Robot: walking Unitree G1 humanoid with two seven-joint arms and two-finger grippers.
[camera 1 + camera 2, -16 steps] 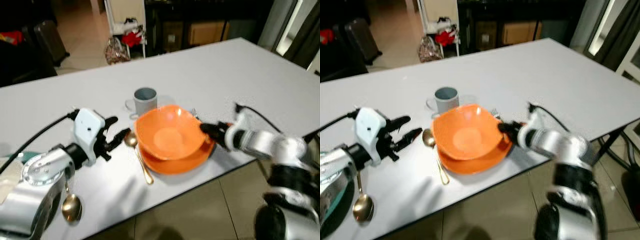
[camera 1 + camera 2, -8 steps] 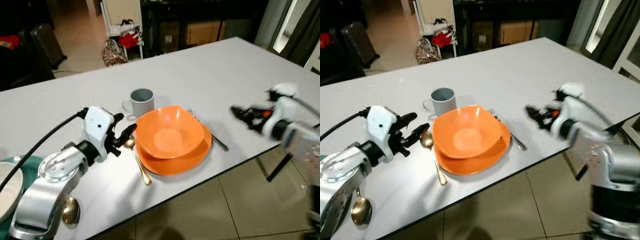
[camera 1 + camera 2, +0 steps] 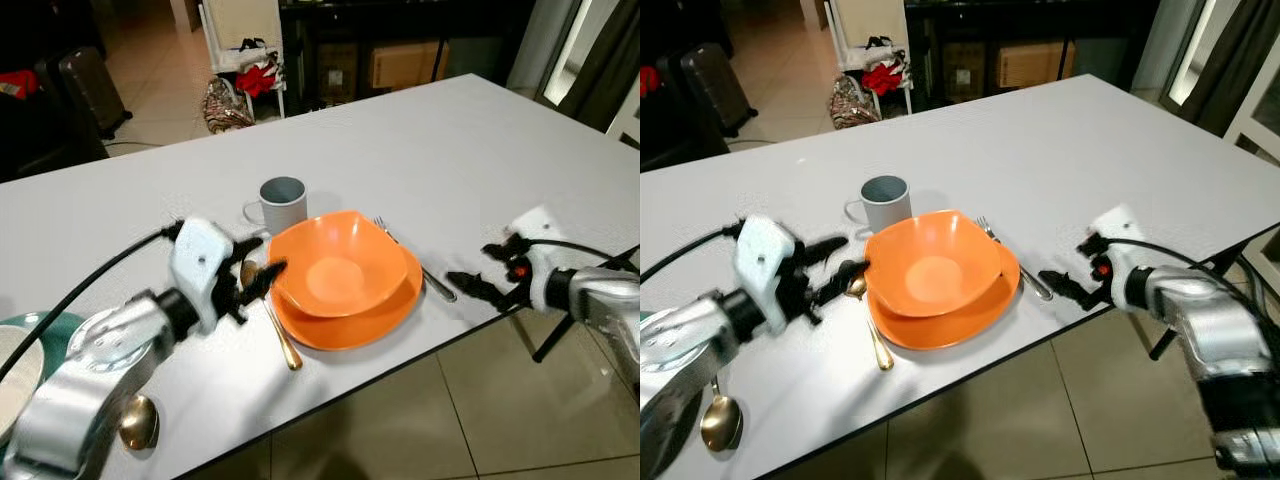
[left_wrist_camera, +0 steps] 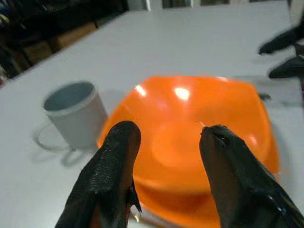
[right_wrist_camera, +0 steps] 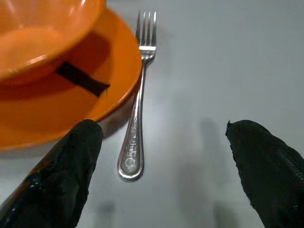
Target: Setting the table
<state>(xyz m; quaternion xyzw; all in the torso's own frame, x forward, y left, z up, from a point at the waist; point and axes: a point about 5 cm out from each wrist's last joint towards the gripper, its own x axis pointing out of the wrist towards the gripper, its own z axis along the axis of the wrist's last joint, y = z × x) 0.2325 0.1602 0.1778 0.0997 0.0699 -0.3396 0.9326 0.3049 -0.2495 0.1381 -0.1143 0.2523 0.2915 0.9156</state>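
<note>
An orange bowl (image 3: 340, 268) rests in an orange plate (image 3: 352, 322) near the table's front edge. A grey mug (image 3: 284, 203) stands just behind them. A silver fork (image 3: 416, 272) lies right of the plate, and a gold spoon (image 3: 272, 312) lies left of it. My left gripper (image 3: 258, 262) is open at the bowl's left rim, its fingers (image 4: 118, 166) framing the bowl (image 4: 199, 123). My right gripper (image 3: 478, 268) is open and empty, low over the table just right of the fork's (image 5: 137, 114) handle.
A second gold spoon (image 3: 137, 421) lies at the front left beside a white bowl on a teal plate (image 3: 15, 352). The table's front edge (image 3: 420, 350) runs just below the plate. Beyond the table are a bag (image 3: 228, 100) and dark furniture on the tiled floor.
My right gripper has left the bowl's right rim, swung out right, then come down beside the fork's handle. My left gripper has moved closer to the bowl's left rim.
</note>
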